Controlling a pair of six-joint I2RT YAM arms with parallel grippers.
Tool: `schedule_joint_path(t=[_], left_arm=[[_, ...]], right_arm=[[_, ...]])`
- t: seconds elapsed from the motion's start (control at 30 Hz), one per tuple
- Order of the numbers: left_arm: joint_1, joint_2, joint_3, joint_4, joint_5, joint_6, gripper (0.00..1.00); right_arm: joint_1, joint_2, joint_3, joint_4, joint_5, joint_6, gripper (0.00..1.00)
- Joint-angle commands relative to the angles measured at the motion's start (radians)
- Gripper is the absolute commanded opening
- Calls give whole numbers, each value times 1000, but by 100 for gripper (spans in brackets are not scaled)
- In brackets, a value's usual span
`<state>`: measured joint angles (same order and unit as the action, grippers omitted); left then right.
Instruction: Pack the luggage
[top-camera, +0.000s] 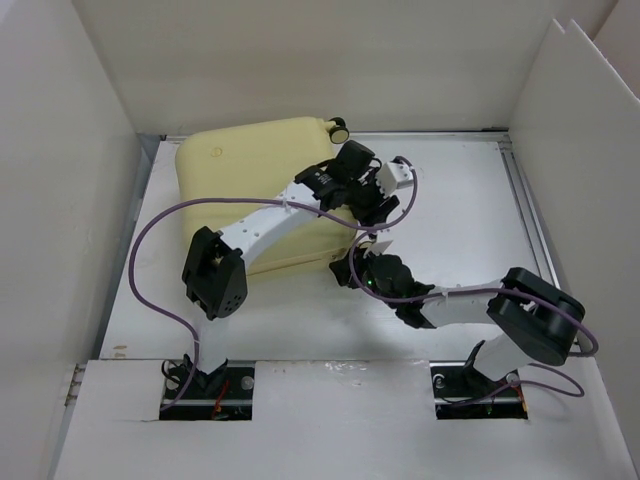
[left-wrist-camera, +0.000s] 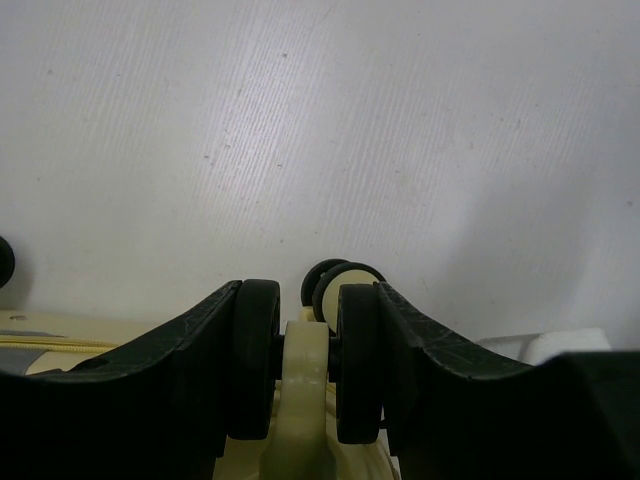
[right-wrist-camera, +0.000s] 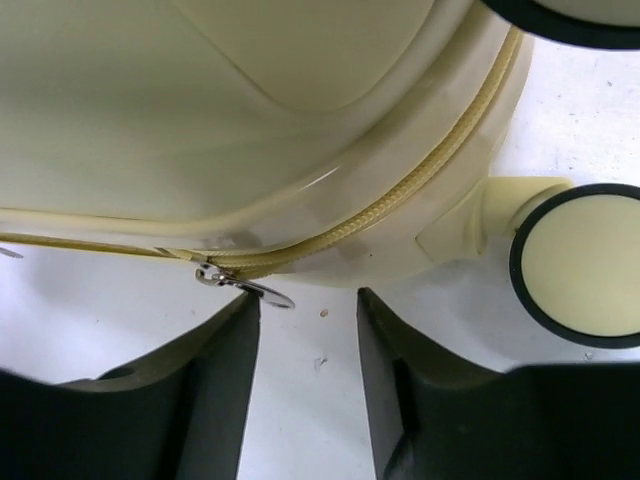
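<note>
You are steadying the luggage (top-camera: 240, 165) by clamping the left gripper (left-wrist-camera: 308, 350) on its wheel (left-wrist-camera: 357, 365), while the right gripper (right-wrist-camera: 308, 320), half open and empty, is hovering with the zip pull (right-wrist-camera: 250, 288) just beyond its fingertips.

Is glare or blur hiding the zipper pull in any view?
Right wrist: zipper pull sharp, only a small highlight on the luggage shell nearby. Top external: evenly lit, pull too small to see. Left wrist: foreground dark, pull out of frame.
</note>
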<state>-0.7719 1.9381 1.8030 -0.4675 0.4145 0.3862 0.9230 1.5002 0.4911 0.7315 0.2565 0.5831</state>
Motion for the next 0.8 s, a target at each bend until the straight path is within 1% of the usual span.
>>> schedule_joint_path(t=[0.0,0.07,0.27,0.33,0.4,0.43,0.47,0.5,0.53,0.57,0.63,0.67,0.77], left_arm=[[-3,-28,64,64,30,-43,0],[-3,-28,64,64,30,-32,0],[-3,-19,64,64,30,-32,0],[-3,-19,64,64,30,-23,0],[-3,-19,64,64,30,-23,0],[-3,-19,64,64,30,-23,0],[-3,-19,64,64,30,-23,0],[-3,-19,64,55,30,-23,0],[-3,-19,64,55,30,-23,0],[-3,-19,64,55,30,-23,0],[-3,-19,64,55,30,-23,0],[-3,-19,64,55,30,-23,0],[-3,-19,64,55,30,-13,0]], right_arm=[[-6,17,46,5,-23,9,48],[-6,17,55,5,-23,-12,44],[-6,5,67,5,-57,-34,44],[5,-7,67,5,-57,-46,38],[14,-18,67,5,-57,-46,30],[14,-27,67,5,-57,-46,21],[14,-37,67,5,-57,-46,19],[25,-47,67,5,-57,-55,14],[25,-47,67,5,-57,-55,14],[25,-60,67,-9,-57,-65,10],[34,-69,67,-27,-43,-74,10],[43,-69,58,-36,-43,-74,19],[43,-78,29,-49,-20,-74,41]])
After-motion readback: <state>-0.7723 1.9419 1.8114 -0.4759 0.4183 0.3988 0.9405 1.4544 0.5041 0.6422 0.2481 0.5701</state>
